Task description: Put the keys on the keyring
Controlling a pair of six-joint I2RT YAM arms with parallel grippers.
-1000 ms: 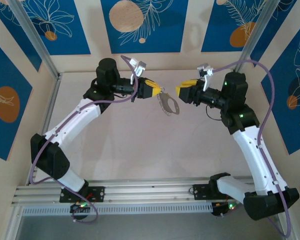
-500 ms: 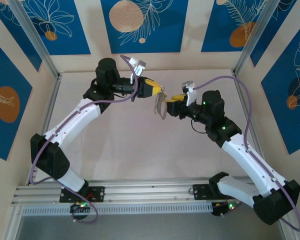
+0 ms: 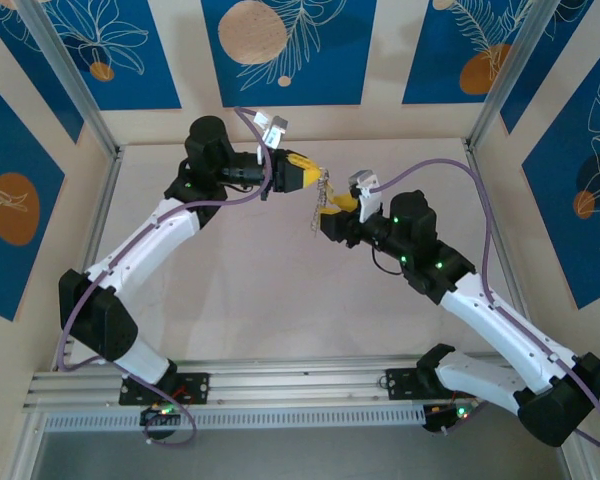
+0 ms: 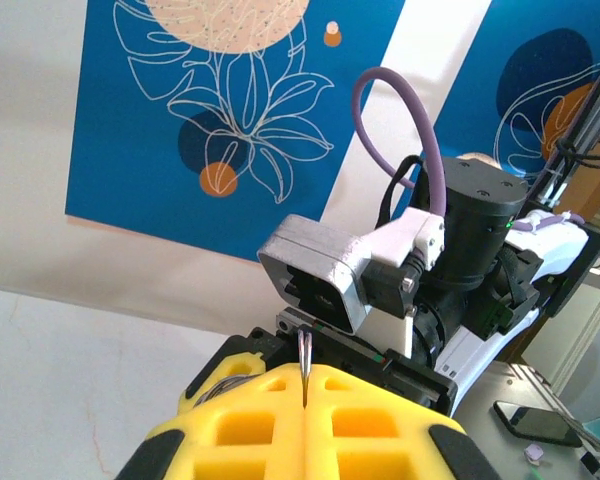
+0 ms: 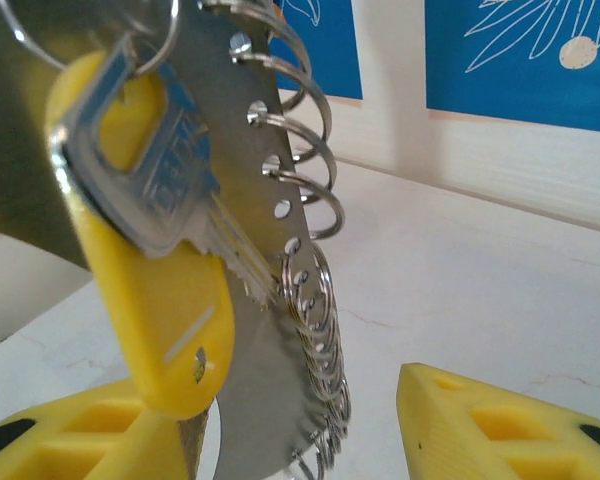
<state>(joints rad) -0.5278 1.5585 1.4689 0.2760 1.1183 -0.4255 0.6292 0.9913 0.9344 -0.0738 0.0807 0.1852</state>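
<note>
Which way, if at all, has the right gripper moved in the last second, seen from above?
Yes. The right gripper moved left, away from the corner post, up to the keyring in the left gripper.

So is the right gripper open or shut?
Open: the right gripper has its fingers standing apart, the keyring hanging between them.

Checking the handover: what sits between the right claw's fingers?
In the right wrist view, the keyring and a key hang between the fingers of the open right claw.
</note>
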